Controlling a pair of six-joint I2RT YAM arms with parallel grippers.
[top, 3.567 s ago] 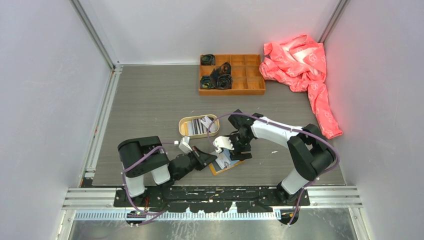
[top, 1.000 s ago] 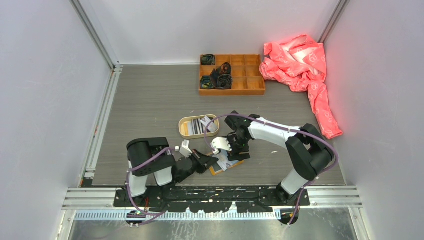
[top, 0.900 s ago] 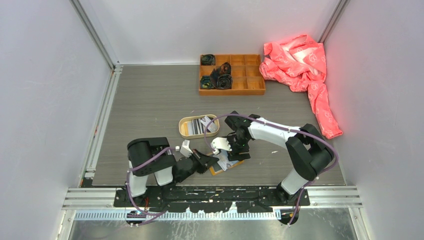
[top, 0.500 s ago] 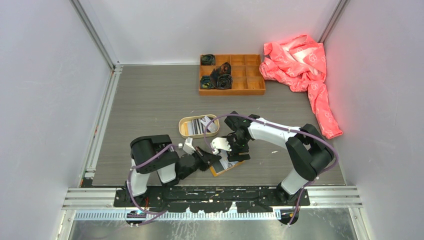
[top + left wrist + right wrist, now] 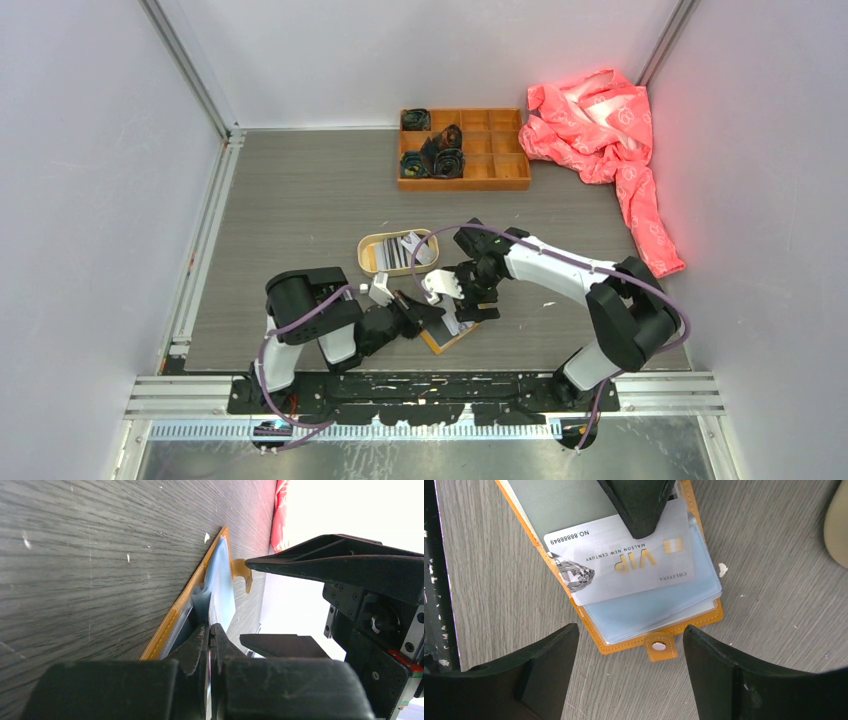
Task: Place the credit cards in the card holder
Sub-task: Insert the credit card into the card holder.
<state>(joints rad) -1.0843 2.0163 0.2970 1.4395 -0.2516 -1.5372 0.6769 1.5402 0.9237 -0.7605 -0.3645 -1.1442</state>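
Right now the card holder [image 5: 644, 616] lies open and flat on the table [image 5: 300, 200], near the front edge, between the two arms. One silver card [image 5: 624, 575] lies on top of it, a bit crooked, with a corner poking over the orange side. It does not look all the way in yet.

The left gripper [image 5: 209, 632] is pressed tight together. Its dark tip sits at the far edge of the card, and I cannot tell if it nips anything.

The right gripper [image 5: 629, 640] is spread wide and holds nothing. It hangs right over the holder's snap [image 5: 660, 647] end, with one finger [image 5: 544, 655] on each side. The card's long side runs from one finger across to the other. So the right gripper seems best placed to nudge the card straight.

More cards [image 5: 405, 250] wait in the tray [image 5: 366, 256] just behind.
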